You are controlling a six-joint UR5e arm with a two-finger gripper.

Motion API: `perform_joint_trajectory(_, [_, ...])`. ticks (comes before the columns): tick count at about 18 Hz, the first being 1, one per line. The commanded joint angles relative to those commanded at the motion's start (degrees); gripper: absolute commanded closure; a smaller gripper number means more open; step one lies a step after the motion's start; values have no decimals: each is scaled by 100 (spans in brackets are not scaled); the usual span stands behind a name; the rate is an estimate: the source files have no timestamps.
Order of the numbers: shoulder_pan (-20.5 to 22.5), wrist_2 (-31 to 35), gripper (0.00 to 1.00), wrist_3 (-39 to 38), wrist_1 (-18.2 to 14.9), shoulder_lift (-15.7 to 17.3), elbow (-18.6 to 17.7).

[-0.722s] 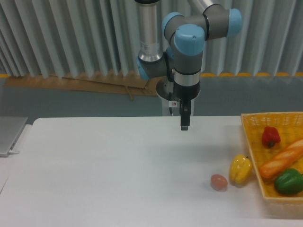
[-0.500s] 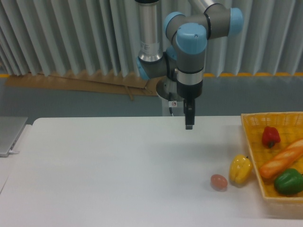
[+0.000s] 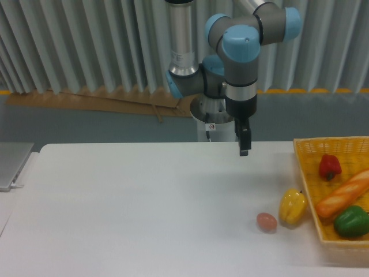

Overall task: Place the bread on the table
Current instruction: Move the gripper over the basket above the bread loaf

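The bread [image 3: 343, 194], a long orange-tan baguette with pale slashes, lies slanted in the yellow woven basket [image 3: 304, 171] at the right edge. My gripper [image 3: 244, 151] hangs above the back of the white table [image 3: 138, 208], well to the left of the basket and higher than the bread. It points straight down and holds nothing. I see it edge-on as one dark finger, so the gap between its fingers is hidden.
A red pepper [image 3: 329, 166] and a green pepper [image 3: 351, 221] share the basket with the bread. On the table just left of the basket stand a yellow pepper [image 3: 293, 207] and a small brownish egg [image 3: 266, 221]. A grey tray [image 3: 11, 163] lies off the left side.
The arm has swung right, carrying the gripper roughly 35 pixels toward the basket at about the same height. The objects have not moved.
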Motion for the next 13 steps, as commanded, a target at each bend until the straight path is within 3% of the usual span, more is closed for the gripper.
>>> perform_joint_trajectory(7, [378, -9, 0, 53, 26, -79, 26])
perform_joint_trajectory(13, [774, -18, 0, 79, 157, -360, 44])
